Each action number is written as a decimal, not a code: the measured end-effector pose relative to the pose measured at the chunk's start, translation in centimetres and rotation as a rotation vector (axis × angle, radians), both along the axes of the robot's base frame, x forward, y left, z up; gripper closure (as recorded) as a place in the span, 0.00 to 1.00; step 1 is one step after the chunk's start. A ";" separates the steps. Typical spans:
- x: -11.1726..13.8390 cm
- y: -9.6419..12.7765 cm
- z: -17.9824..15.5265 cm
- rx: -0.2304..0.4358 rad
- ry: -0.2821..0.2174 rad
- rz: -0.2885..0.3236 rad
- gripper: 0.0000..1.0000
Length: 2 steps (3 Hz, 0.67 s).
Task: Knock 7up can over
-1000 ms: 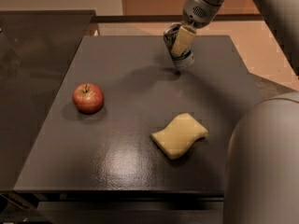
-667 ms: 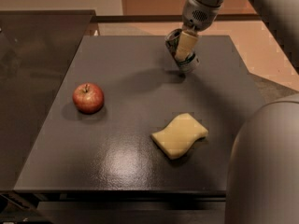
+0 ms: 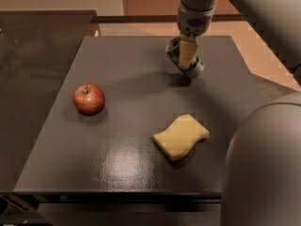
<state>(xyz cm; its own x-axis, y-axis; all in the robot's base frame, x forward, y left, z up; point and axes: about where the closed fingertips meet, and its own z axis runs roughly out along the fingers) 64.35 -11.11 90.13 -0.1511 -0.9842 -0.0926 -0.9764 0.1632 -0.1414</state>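
Gripper: in the upper centre-right of the frame, at the end of the arm, which comes down from the top edge. It sits low over the far part of the table. One tan part of it lies across the front of the can. The gripper is slightly open, but whether it actually grasps anything cannot be told.

Can: directly at the gripper, touching it and partly hidden behind it. It is tilted, not upright. The silver top rim points to the upper left and the green-and-white lower end to the lower right. The lower end is at or close to the table surface, with a dark shadow just beneath it.

Apple: red, stem up, at the left of the table, well apart from can and gripper.

Sponge: yellow, wavy-edged, flat on the table at lower centre-right, well below the can.

Robot body: large and pale, filling the lower right corner.
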 end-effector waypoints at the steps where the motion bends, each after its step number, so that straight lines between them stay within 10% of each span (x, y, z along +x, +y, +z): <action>1: 0.1 0.6 -0.4 -0.056 0.004 0.051 0.60; 2: 0.3 1.3 -1.0 -0.098 0.004 0.088 0.36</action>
